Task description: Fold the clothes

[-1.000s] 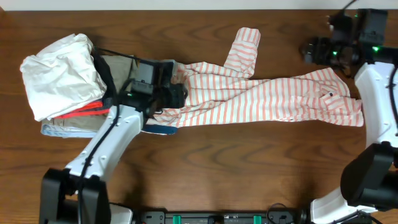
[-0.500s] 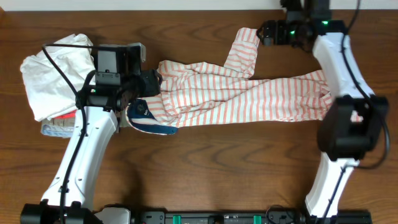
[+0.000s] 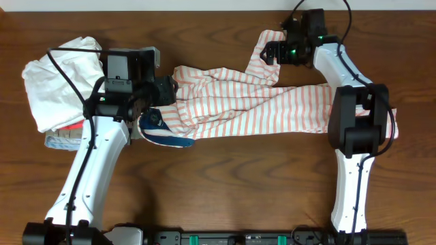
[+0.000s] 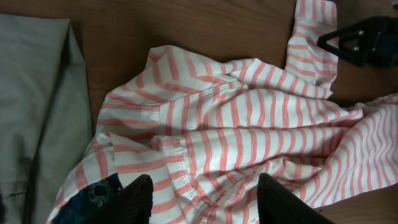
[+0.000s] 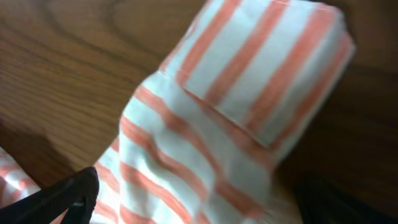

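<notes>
Striped shirt (image 3: 272, 102): spread lengthwise on the counter (image 3: 238, 184), its bunched end under the left pincer (image 4: 205, 205) and one sleeve (image 5: 249, 93) reaching up to the right pincer (image 5: 199, 205).
Fabric: soft, thin cloth, white with narrow salmon stripes, rumpled into shallow folds, with stitched hems.
Sleeve cuff: flat, squared end with a doubled band, lying just ahead of the right pincer.
Left pincer: released, its two dark fingers spread over the shirt; whether it touches the cloth cannot be told.
Right pincer: released, its fingers wide apart on either side of the sleeve.
Navy patch (image 4: 93, 199): dark patterned cloth at the shirt's edge, beside one left finger.
Grey-green garment (image 4: 31, 112): smooth and flat, beside the shirt.
White garment (image 3: 61, 82): crumpled and puffy, topping a small pile behind the left pincer.
Counter: dark brown wood with visible grain.
</notes>
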{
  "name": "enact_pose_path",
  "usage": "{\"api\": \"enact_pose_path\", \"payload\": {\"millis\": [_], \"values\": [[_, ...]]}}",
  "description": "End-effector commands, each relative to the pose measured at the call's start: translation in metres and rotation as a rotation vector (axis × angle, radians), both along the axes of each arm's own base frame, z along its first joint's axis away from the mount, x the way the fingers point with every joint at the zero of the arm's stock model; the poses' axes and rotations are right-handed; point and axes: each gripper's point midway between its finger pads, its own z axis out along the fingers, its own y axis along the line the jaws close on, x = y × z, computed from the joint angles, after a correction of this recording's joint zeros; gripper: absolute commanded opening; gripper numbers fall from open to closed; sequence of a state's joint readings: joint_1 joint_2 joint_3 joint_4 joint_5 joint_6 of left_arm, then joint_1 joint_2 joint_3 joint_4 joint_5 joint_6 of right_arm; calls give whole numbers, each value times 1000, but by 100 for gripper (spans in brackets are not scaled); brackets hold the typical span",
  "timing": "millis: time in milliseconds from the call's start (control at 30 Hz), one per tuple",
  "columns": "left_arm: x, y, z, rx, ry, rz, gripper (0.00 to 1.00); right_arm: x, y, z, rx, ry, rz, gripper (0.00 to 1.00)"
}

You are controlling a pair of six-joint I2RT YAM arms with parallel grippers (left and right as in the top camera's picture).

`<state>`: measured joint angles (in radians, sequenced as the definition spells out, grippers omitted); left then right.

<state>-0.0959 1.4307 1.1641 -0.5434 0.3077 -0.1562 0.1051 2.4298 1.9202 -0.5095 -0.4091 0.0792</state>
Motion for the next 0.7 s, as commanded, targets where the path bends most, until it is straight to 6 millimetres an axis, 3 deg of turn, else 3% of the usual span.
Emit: {"api": "enact_pose_path", "payload": {"millis": [0, 67, 167, 200, 300, 367, 500, 667], "values": [[2, 1, 5, 12, -17, -6, 54, -3, 12, -21, 12, 43, -1, 83], [2, 1, 5, 15, -18, -9, 55, -3, 12, -23, 3, 45, -4, 60], [2, 1, 5, 19, -19, -14, 55, -2, 7, -21, -15, 45, -21, 11], [2, 1, 5, 19, -19, -14, 55, -2, 3, -18, -24, 47, -38, 2], [2, 1, 5, 19, -19, -14, 55, -1, -12, -1, -54, 46, -85, 1], [2, 1, 5, 19, -19, -14, 55, -2, -24, 24, -76, 31, -113, 1], [2, 1, 5, 19, -19, -14, 55, -10, -51, 100, -144, -33, -192, 1], [2, 1, 5, 19, -19, -14, 55, -39, -75, 186, -227, -123, -273, 1]]}}
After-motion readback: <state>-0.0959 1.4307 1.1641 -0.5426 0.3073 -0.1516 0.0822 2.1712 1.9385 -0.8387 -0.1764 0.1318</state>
